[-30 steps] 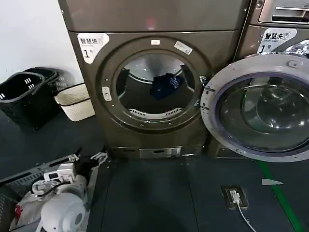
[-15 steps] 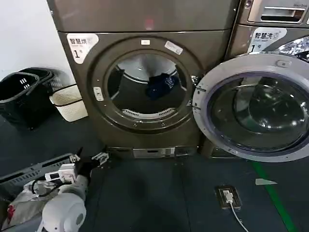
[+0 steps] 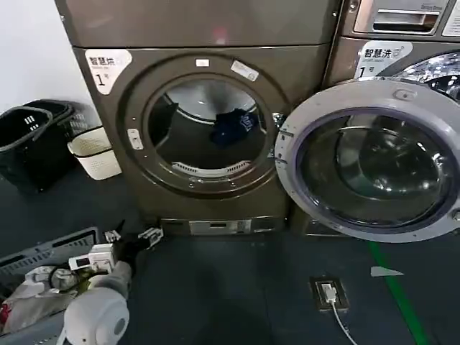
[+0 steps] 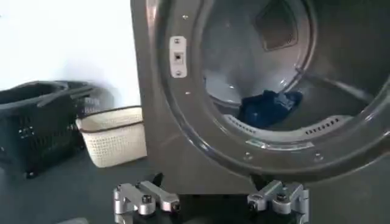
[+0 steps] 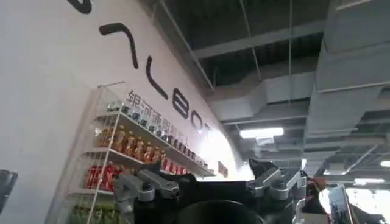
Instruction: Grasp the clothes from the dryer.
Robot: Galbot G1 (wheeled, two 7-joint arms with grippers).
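- The clothes point(image 3: 231, 126) are lying untouched inside the dryer point(image 3: 194, 86), on the drum's floor toward its back, so the grasp is yet to begin.
- The left pincer point(image 4: 210, 199) is hovering low outside the porthole, fingers spread wide and empty.
- The right pincer point(image 5: 210, 185) is pointing ceilingward, spread and empty; the garment's folds are hard to read.

The dryer point(image 3: 208, 115) is cut off at the top edge in the head view. The clothes point(image 3: 231, 125) are too small to tell the garment's kind. The open door point(image 3: 370, 162) hides most of the neighbouring machine point(image 3: 402, 43).
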